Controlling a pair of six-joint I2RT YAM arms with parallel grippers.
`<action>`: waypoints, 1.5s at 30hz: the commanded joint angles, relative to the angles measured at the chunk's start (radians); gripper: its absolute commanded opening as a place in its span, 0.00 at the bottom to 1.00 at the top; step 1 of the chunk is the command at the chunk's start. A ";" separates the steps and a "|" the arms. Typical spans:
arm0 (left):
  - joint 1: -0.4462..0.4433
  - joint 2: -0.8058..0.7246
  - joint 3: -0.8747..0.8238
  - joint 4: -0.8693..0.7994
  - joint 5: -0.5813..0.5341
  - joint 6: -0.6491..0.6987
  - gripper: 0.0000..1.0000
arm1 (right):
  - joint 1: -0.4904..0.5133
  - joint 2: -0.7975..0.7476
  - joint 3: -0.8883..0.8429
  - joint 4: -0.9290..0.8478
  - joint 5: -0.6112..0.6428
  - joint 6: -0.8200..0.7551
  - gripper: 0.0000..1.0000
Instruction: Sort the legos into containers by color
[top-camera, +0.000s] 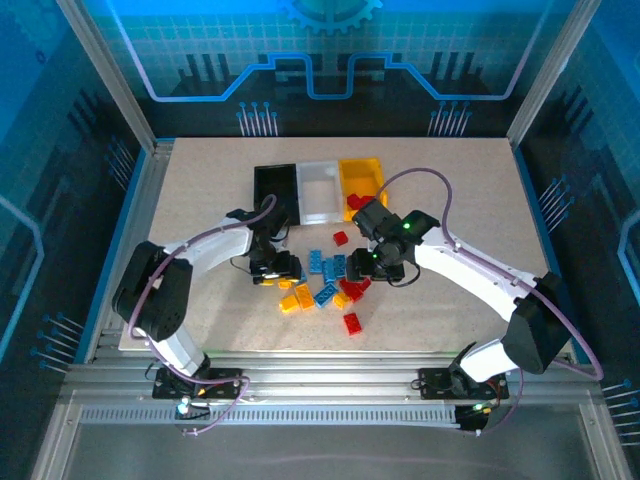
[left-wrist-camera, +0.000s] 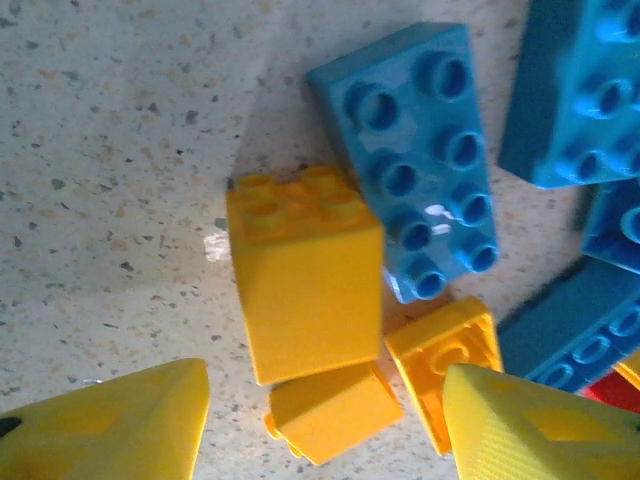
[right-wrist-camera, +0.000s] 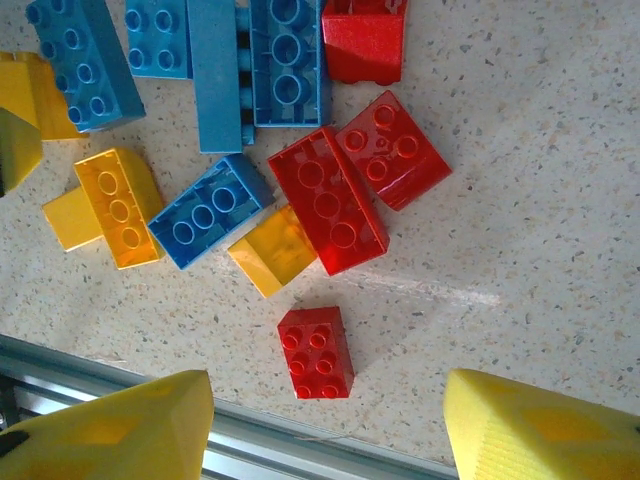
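Legos (top-camera: 322, 283) heaped on the table (top-camera: 470, 200) just near of the bins (top-camera: 300, 195), black left, white middle, yellow right, left gripper (left-wrist-camera: 325, 425) jaws apart over a yellow brick (left-wrist-camera: 305, 290), right gripper (right-wrist-camera: 325, 430) jaws wide, empty, above a red brick (right-wrist-camera: 316, 352)

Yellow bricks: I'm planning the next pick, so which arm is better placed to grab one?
Left, probably. The left pincer, open, hangs close over a yellow brick centred in its view. The right pincer, also open, lines up with a small red brick instead.
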 joint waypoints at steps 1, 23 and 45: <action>-0.006 0.019 0.012 -0.011 -0.033 0.028 0.62 | 0.013 0.014 0.022 -0.013 0.019 0.017 0.63; -0.004 0.055 0.012 -0.014 -0.059 0.041 0.60 | 0.014 0.043 0.031 -0.007 0.011 0.010 0.60; -0.005 0.146 0.104 -0.026 -0.076 0.064 0.38 | 0.013 -0.018 -0.015 -0.031 0.032 -0.012 0.59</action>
